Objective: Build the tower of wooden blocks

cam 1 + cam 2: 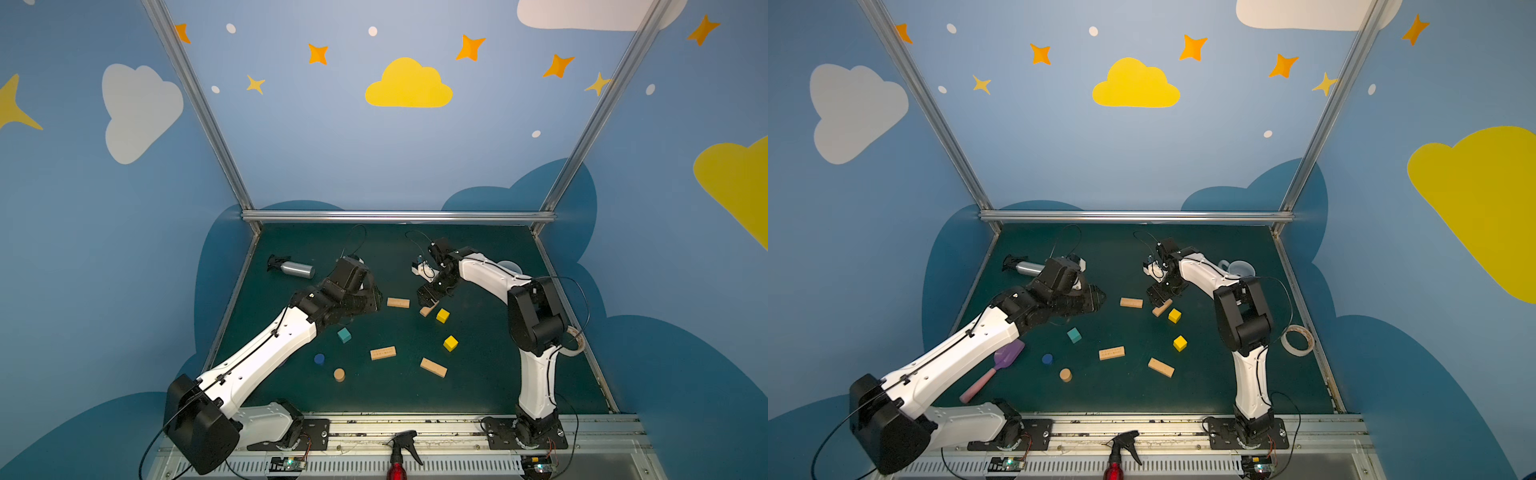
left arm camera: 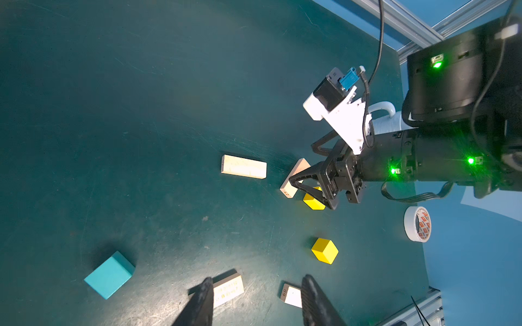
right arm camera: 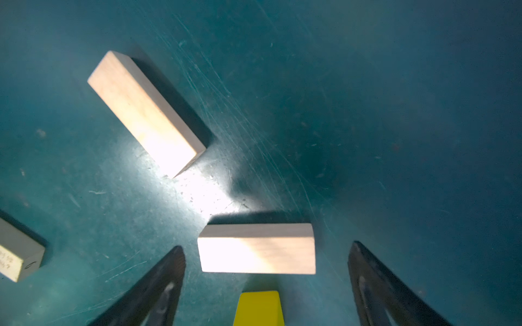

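Observation:
The wood blocks lie singly on the green mat (image 1: 490,386), and no tower shows in any view. My right gripper (image 1: 428,298) hangs open over a tan plank (image 3: 256,248), which lies between its fingers (image 3: 169,271) untouched. A yellow cube (image 1: 443,316) sits right beside that plank. A second plank (image 1: 398,302) lies just left of it. My left gripper (image 1: 376,297) hovers open and empty (image 2: 257,278) left of that second plank. Nearer the front are a teal cube (image 1: 344,335), a blue cylinder (image 1: 319,358), a tan cylinder (image 1: 339,375), two planks (image 1: 382,353) (image 1: 433,367) and another yellow cube (image 1: 450,343).
A silver spray bottle (image 1: 296,268) lies at the back left. Behind the right arm stands a pale mug (image 1: 1239,268), and a tape roll (image 1: 1296,340) lies at the right edge. A purple toy shovel (image 1: 1007,357) lies under the left arm. A red spray bottle (image 1: 399,457) stands on the front rail.

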`<act>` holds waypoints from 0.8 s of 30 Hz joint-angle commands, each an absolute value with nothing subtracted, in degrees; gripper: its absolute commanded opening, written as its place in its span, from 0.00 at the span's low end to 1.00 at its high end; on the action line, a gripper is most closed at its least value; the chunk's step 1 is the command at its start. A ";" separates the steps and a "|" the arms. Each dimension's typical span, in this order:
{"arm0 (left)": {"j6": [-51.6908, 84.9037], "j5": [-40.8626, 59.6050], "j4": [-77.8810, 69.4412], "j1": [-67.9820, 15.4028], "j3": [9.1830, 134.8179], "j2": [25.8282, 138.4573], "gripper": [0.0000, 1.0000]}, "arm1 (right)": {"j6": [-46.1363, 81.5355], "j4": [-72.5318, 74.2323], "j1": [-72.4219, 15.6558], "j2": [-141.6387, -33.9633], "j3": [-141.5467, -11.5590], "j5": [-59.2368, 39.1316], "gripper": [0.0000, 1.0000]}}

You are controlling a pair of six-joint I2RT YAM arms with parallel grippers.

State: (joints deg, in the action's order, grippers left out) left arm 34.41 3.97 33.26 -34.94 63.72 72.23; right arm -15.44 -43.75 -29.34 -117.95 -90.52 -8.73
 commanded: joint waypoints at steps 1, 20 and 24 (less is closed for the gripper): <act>34.44 3.32 33.31 -35.12 63.19 71.62 0.51 | -16.72 -44.95 -29.41 -119.35 -90.07 -10.19 0.89; 34.45 3.22 33.31 -35.10 62.82 71.61 0.51 | -19.07 -45.96 -30.49 -121.33 -89.47 -6.77 0.89; 34.37 3.10 33.36 -35.15 62.70 71.47 0.51 | -19.08 -46.33 -31.07 -121.90 -89.24 -6.57 0.89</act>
